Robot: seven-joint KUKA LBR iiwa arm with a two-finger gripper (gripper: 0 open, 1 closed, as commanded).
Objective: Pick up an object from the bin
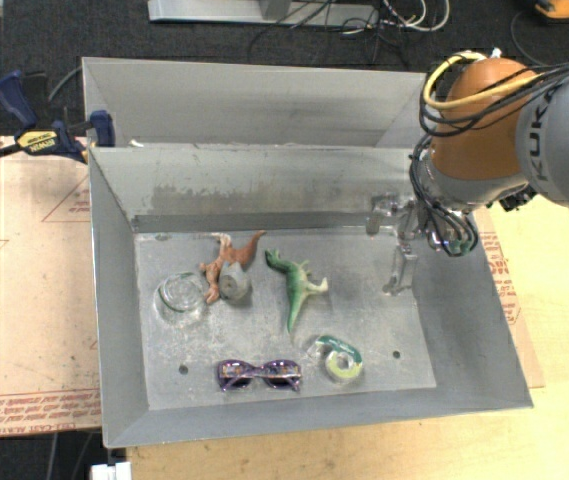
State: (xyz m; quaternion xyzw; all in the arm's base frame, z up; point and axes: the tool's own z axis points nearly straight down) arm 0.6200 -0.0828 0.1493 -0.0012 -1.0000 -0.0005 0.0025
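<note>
Green toy dinosaur point(297, 286): mid-floor of the bin point(114, 268), nearest thing to the gripper point(398, 284), yet apart from it, off to the left. Gripper low over bare floor near the right wall. State of the claw: cannot tell. Further left, an orange toy dinosaur point(226, 256) against a grey lump point(235, 286), then a clear cup point(179, 296). Along the front, purple sunglasses point(257, 374) and a green-and-white roll point(341, 360). Nothing lifted. By the look of it, choosing, gripping and raising all left to do. On the arm point(564, 138), "KU" legible, the rest hidden.
</note>
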